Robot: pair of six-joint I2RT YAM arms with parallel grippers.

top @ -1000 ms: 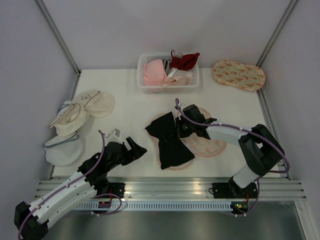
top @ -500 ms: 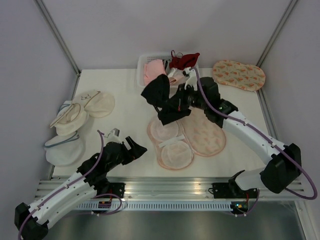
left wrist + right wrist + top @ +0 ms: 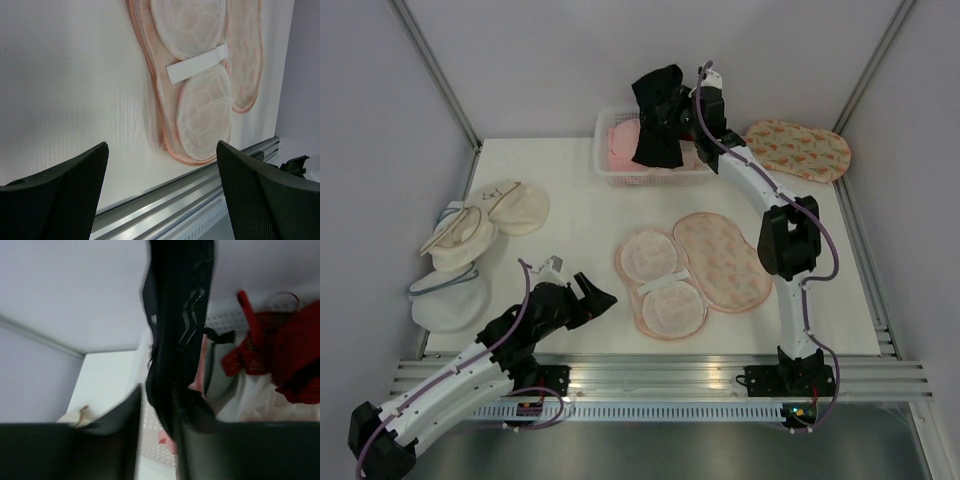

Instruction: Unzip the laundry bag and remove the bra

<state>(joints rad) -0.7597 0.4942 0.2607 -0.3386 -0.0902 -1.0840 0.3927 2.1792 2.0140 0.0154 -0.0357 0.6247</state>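
The laundry bag lies unzipped and spread flat mid-table, its pale pink lining facing up; the left wrist view shows its lining and white strap. The black bra hangs in the air over the white basket at the back. My right gripper is right beside it. In the blurred right wrist view the jaws stand apart, with the bra draped down against the right finger. My left gripper rests low near the front edge, open and empty.
The basket holds a pink garment and a dark red garment. A second leaf-print pouch lies at the back right. Cream-white pouches are stacked at the left. The metal rail runs along the near edge.
My right arm has lifted the bra off the open bag and swung it up and back over the basket. Its jaws have parted. The left arm has not moved.
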